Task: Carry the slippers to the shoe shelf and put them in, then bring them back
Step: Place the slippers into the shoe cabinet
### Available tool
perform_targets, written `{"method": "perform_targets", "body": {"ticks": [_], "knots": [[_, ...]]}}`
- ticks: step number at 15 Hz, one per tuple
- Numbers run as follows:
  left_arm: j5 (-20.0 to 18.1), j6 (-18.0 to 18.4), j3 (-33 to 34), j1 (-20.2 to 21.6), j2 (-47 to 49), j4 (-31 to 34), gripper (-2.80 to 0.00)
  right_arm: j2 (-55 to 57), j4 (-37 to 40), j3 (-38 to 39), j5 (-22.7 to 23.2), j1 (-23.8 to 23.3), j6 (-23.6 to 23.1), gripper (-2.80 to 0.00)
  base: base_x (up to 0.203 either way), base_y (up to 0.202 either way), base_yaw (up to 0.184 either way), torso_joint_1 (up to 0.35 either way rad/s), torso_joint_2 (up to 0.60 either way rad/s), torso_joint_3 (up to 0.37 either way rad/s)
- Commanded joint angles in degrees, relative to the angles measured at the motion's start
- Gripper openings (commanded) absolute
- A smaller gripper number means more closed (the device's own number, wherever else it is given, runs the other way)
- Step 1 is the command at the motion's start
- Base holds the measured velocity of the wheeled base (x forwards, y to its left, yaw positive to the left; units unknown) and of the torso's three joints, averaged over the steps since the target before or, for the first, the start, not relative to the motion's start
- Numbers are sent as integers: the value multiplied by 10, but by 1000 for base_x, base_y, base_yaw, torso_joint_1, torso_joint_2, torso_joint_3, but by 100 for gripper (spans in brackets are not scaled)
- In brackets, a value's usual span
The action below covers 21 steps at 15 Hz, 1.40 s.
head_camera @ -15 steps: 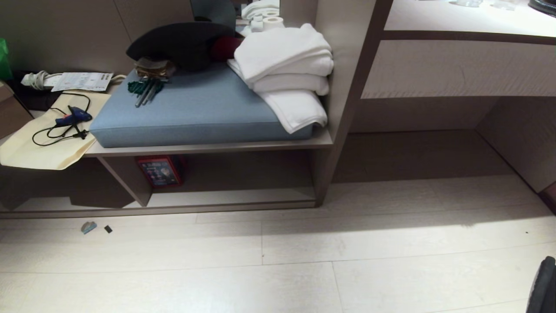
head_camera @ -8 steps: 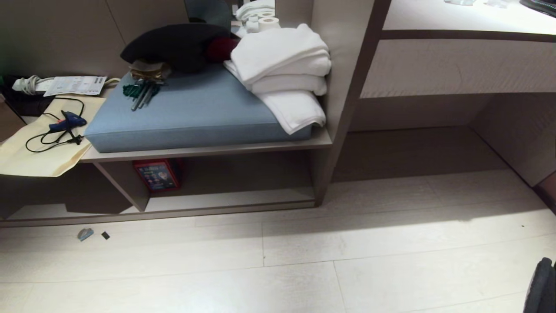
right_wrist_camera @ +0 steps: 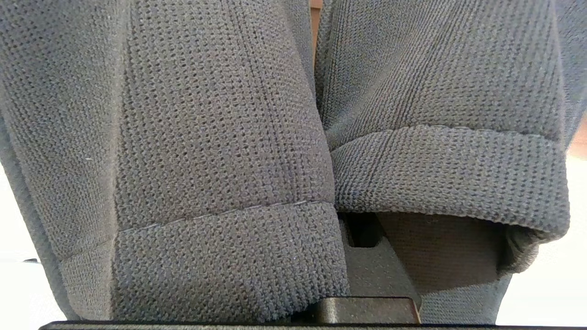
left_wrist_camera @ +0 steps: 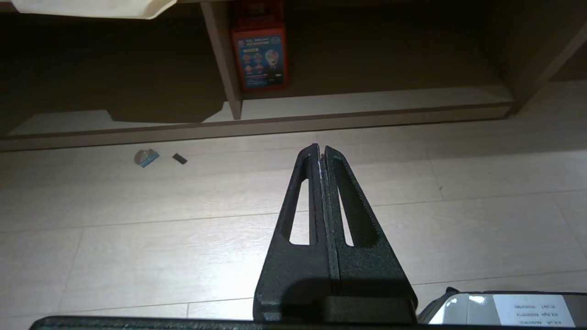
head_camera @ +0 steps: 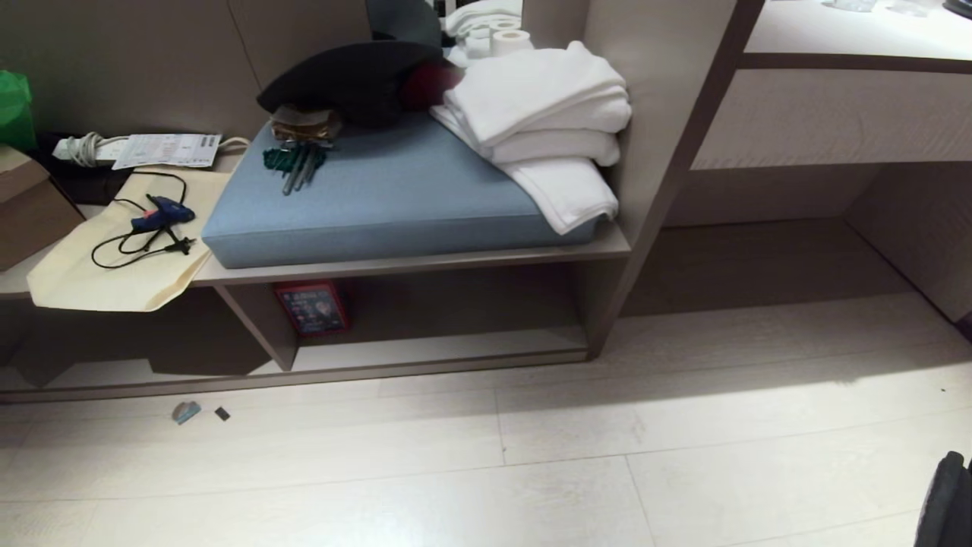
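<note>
The pair of dark charcoal knitted open-back slippers (right_wrist_camera: 220, 151) fills the right wrist view, the two toe bands pressed side by side, and the right pincer (right_wrist_camera: 367, 256) is clamped tight on them with only a bit of its black body showing beneath the fabric. In the head view a dark edge of them (head_camera: 945, 497) shows at about 4 o'clock, low at the frame border above the pale plank floor (head_camera: 531, 471).

The low, wide taupe wood-laminate shoe shelf (head_camera: 440, 346) lies at roughly 10 o'clock from that spot, its pale base board running along the floor. At the cubby's back, just beside the vertical divider (head_camera: 262, 323), stands a small red-framed box with a blue printed face (head_camera: 311, 308); the rest of that compartment shows only its base board. On the floor before the shelf's 9 o'clock end lie a small grey-blue scrap (head_camera: 185, 412) and a tiny black chip (head_camera: 222, 414), close together.

Above the shelf a blue-grey flat cushion (head_camera: 395, 197) carries folded white towels (head_camera: 547, 121), a black soft cloth heap (head_camera: 357, 76) and green-handled tools (head_camera: 296, 161). At its 9 o'clock a blue glue gun with black cord (head_camera: 159, 216) rests on a cream cloth bag (head_camera: 121, 258).

The left pincer (left_wrist_camera: 321, 156) hangs over bare floor, its black slotted fingers (left_wrist_camera: 302, 201) pressed together, holding nothing
</note>
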Motion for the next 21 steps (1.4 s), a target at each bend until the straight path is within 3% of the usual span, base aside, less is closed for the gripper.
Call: {"method": "perform_targets", "body": {"ticks": [1,9,21], "knots": [[1,0,4,0,-1,0,-280,1,0,0,0,0,0,-280,0,196,-2,2,3,0],[1,0,4,0,0,0,-280,1,0,0,0,0,0,-280,0,172,-3,2,2,4],[0,1,4,0,0,0,-280,1,0,0,0,0,2,-280,0,0,0,0,0,0]]}}
